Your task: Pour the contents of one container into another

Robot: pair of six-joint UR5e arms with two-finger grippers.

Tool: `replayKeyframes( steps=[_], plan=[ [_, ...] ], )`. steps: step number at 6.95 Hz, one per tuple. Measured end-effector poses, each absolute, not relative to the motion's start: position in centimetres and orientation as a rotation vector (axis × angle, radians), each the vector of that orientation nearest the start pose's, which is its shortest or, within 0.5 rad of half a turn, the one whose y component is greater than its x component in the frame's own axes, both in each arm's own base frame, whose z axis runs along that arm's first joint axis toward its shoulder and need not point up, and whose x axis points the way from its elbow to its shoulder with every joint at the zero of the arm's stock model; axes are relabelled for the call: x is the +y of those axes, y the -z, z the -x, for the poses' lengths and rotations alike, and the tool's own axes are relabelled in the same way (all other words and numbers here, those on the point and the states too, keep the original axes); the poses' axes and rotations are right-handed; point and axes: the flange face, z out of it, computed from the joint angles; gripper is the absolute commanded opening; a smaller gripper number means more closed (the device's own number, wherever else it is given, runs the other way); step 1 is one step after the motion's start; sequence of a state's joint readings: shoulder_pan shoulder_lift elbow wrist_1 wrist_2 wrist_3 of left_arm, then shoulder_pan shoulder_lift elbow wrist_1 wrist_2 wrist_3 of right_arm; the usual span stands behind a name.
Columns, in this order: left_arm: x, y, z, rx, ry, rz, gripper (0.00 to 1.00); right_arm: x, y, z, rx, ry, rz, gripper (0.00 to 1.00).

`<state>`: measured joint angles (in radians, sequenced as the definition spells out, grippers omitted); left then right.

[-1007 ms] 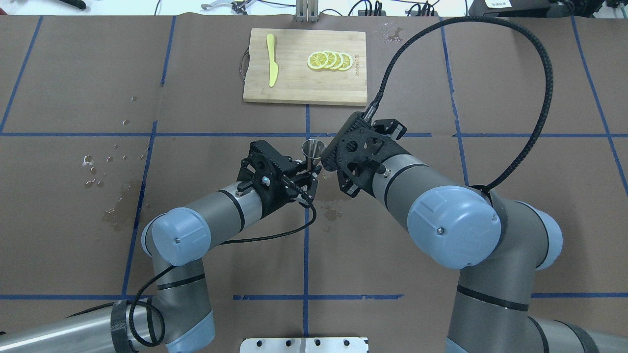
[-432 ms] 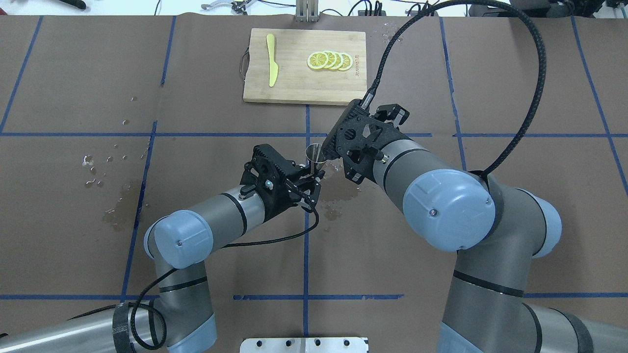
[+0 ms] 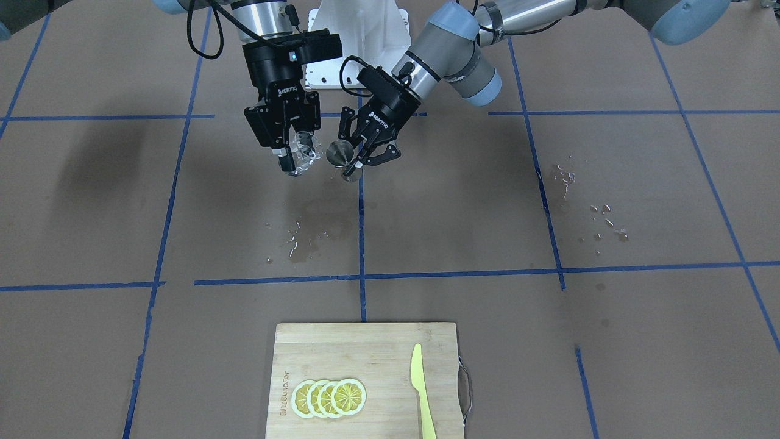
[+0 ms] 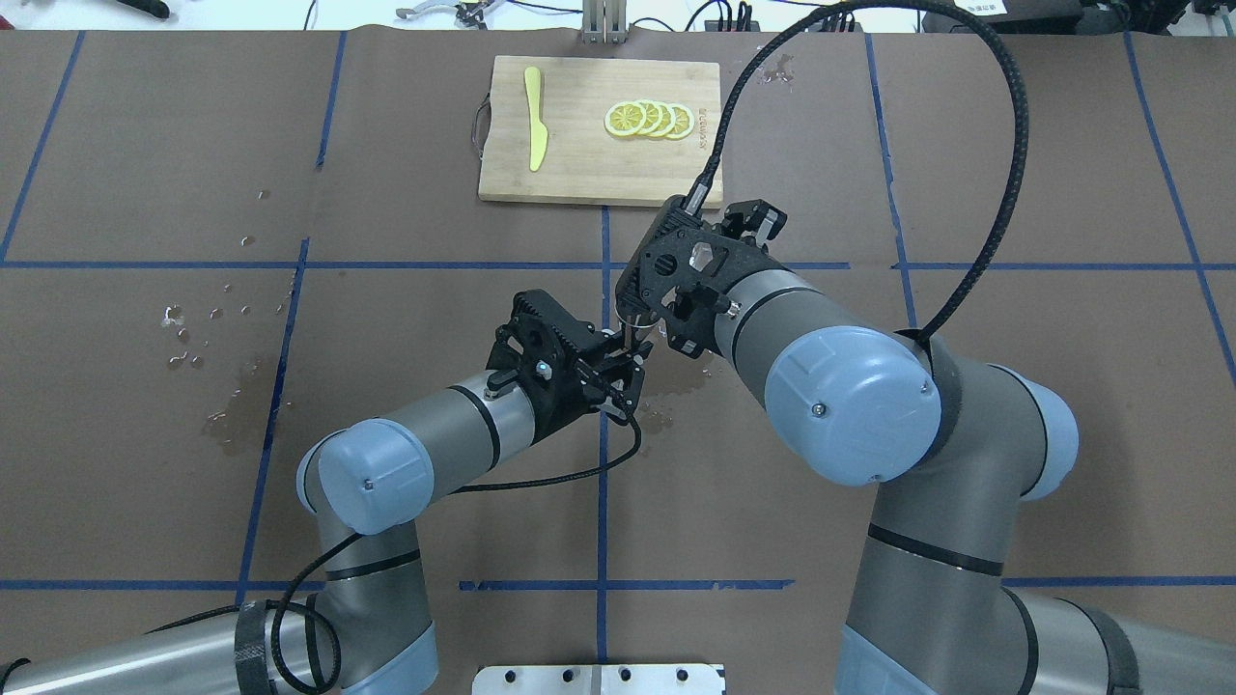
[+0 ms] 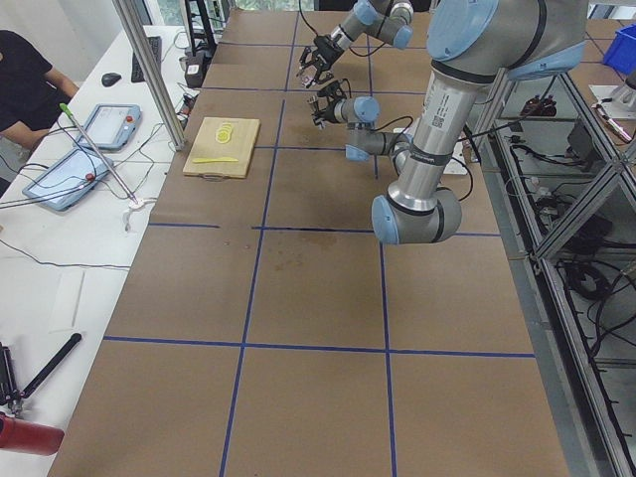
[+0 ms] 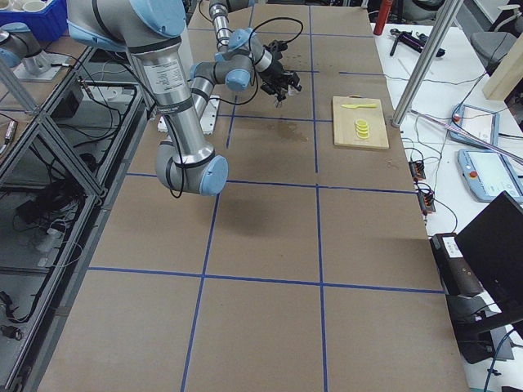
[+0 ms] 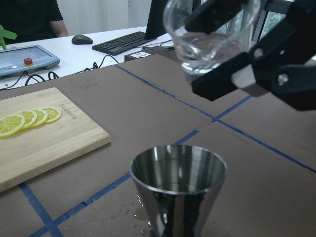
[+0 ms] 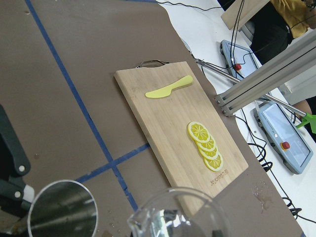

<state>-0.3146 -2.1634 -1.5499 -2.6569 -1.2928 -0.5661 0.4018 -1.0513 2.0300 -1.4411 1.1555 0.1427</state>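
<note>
- Exterior front-facing view: the right gripper (image 3: 295, 157) has its jaws closed narrowly on the small clear glass cup (image 3: 303, 152). Just beside it, the left gripper (image 3: 361, 161) is clamped on the silver jigger (image 3: 340, 155) at its waist. Cup and jigger are near each other but not touching, above the brown table (image 3: 548, 341). Wet spots (image 3: 304, 239) lie on the paper nearby. A cutting board (image 3: 372, 360) with lemon slices (image 3: 329, 397) and a yellow knife (image 3: 420, 390) sits well apart, at the table's far side from the robot.
- Overhead exterior view: the right wrist covers the cup and most of the jigger, so neither grip can be judged here. The two wrists meet near the table's middle.
- Exterior left and exterior right views: both grippers are small and close together, and no detail can be read.
- Left wrist-mounted view: the jigger's open mouth faces up at the bottom centre. The cup hangs higher and just beyond it, pinched between black fingers (image 7: 222, 79), with clear liquid in its base.
- Right wrist-mounted view: the cup's rim and the jigger's mouth sit side by side at the lower edge, and the board is beyond them.
</note>
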Motion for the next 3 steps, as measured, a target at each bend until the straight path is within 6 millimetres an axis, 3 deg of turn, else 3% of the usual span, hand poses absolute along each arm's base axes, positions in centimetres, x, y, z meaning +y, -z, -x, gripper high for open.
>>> replayKeyframes(
  steps=[3],
  plan=[
    [-35.38, -19.43, -57.46, 1.175, -0.297, -1.176, 0.0, -37.96, -15.69, 44.49, -0.305, 0.736, -1.137, 0.0]
  ],
)
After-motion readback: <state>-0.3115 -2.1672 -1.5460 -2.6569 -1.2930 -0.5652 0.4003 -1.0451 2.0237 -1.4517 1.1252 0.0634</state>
